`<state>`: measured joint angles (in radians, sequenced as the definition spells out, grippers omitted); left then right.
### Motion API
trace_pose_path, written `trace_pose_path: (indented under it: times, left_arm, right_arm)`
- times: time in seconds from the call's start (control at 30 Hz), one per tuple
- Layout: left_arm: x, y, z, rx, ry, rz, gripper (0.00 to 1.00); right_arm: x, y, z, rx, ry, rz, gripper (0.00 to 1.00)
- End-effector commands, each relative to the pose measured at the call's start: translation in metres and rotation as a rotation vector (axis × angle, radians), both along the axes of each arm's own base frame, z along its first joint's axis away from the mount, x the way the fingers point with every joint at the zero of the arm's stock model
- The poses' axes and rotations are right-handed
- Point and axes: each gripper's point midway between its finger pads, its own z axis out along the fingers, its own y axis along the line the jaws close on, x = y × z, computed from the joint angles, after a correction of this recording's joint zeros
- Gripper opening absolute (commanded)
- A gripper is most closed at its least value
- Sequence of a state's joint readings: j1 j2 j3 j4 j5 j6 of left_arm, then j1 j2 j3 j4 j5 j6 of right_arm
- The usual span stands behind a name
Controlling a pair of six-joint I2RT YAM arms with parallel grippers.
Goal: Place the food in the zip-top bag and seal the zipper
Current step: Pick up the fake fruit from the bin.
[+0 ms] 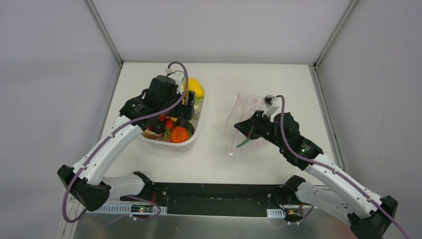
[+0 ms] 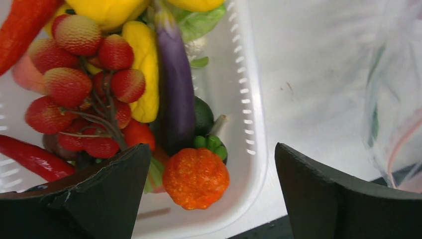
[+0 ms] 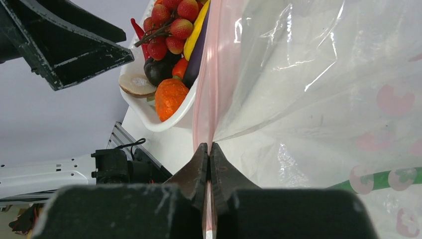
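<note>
Left hand (image 2: 211, 149): it is hanging over the near end of the white tub (image 1: 199, 130), with its fingers standing wide apart and gripping nothing.

Right hand (image 3: 209, 147): its fingers are pressing together on the zipper (image 3: 205, 89), pinching the pink strip and holding that edge of the zip-top bag (image 1: 246, 107) up off the table (image 1: 219, 159). The rest of the clear pouch is draping to the far side of the hand, to the right of the tub and apart from it.

Food: it is all lying in the tub. A bunch of lychees (image 2: 84, 89) is resting at the left. A purple aubergine (image 2: 176, 99) is lying lengthwise beside a yellow piece (image 2: 144, 64), and an orange fruit (image 2: 195, 177) is sitting against the near rim. A red chilli (image 2: 30, 157) is lying by the left finger, and a yellow pepper (image 1: 195, 88) is occupying the far end.

A green streak (image 3: 378, 180) is showing through the bag's film; I cannot tell whether it is print or contents.
</note>
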<state>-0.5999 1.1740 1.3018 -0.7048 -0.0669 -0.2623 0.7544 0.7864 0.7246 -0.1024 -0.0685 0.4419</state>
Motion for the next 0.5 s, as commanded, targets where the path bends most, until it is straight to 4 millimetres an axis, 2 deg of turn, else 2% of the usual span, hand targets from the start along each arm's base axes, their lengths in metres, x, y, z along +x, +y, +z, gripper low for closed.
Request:
trace_pose_path:
  times: [0.0,0.13,0.23,0.4,0.47]
  left_arm:
    - [0.029,0.025,0.013,0.087,-0.076,0.083,0.99]
    - [0.044,0.054,0.004,0.179,-0.057,0.182,0.99]
    - [0.048,0.072,-0.005,0.246,-0.044,0.228,0.96]
    - [0.045,0.091,-0.03,0.412,-0.012,0.183,0.92]
    - [0.043,0.091,-0.038,0.449,-0.002,0.13,0.92]
  right_arm:
    - [0.001,0.006,0.018,0.049,-0.024,0.015,0.0]
    - [0.002,0.004,0.017,0.029,-0.028,0.008,0.0]
    - [0.003,0.003,0.014,0.019,-0.021,0.003,0.0]
    - [0.003,0.005,0.011,0.018,-0.004,0.001,0.0]
    - [0.004,0.006,0.009,0.015,0.0,0.002,0.0]
